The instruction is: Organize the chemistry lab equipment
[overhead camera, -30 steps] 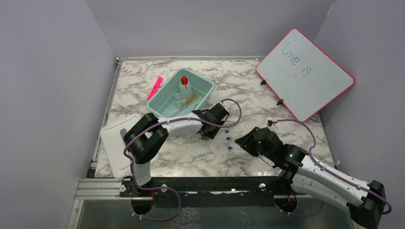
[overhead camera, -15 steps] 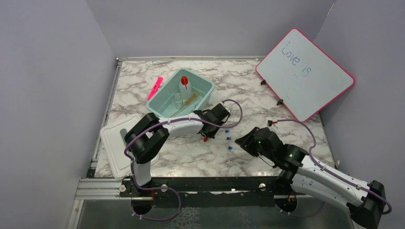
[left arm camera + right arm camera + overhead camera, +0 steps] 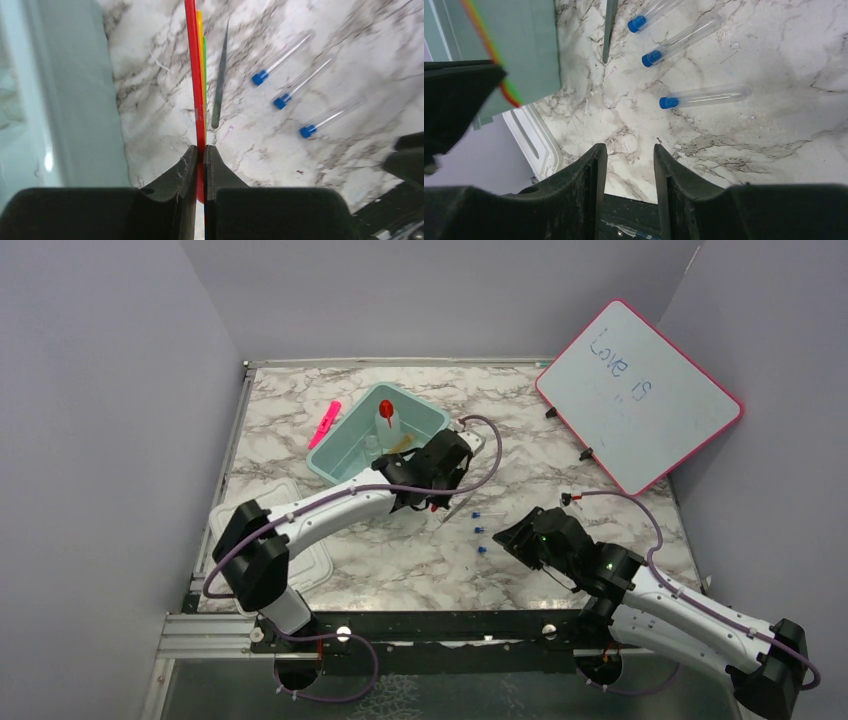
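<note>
1. The left gripper has its fingers pressed together on a thin red-yellow-green tool. In the left wrist view the tool is seen edge-on, running straight up from the fingertips to the top edge of the frame.
2. In the top view the left gripper sits at the centre of the frame, just beside the lower right corner of the teal bin.
3. A grey tapered streak lies just right of the tool on the marble table. It is an object, not a shadow.
4. Three blue-capped test tubes lie apart from one another on the marble, right of centre in the left wrist view and in a short column in the top view.
5. The right gripper has its fingers parted with nothing between them. It hovers over bare marble just right of the tubes in the top view.
6. Inside the bin stand a red-capped white bottle and a small clear vessel, with a tan brush beside them.
7. A pink marker lies left of the bin. A pink-framed whiteboard leans at the upper right, and a white lid lies at the lower left.
</note>
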`<act>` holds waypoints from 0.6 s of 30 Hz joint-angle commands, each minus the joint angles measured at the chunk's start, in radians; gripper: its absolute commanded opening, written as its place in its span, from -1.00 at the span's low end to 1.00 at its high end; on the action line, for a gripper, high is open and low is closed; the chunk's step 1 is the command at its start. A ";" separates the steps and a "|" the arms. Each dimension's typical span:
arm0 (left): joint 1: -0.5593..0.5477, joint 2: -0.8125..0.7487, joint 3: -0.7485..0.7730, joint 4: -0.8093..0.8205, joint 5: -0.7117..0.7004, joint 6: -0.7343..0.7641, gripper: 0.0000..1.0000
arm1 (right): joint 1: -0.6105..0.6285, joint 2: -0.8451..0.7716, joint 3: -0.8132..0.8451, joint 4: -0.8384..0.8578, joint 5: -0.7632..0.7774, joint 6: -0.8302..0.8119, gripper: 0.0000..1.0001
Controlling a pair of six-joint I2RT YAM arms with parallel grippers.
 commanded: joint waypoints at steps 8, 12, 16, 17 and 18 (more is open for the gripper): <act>0.092 -0.181 0.192 -0.132 -0.054 0.093 -0.78 | -0.002 -0.014 0.008 -0.037 0.024 0.013 -0.12; 0.213 -0.196 0.179 -0.133 0.003 0.131 -0.78 | -0.003 -0.013 0.004 -0.016 0.007 0.011 -0.13; 0.303 -0.188 0.155 -0.133 0.096 0.182 -0.78 | -0.002 0.004 -0.001 0.015 -0.016 0.007 -0.13; 0.323 -0.180 0.151 -0.136 0.116 0.202 -0.78 | -0.002 0.009 -0.002 0.021 -0.020 0.008 -0.13; 0.342 -0.169 0.147 -0.137 0.135 0.215 -0.78 | -0.003 0.013 -0.002 0.026 -0.022 0.008 -0.13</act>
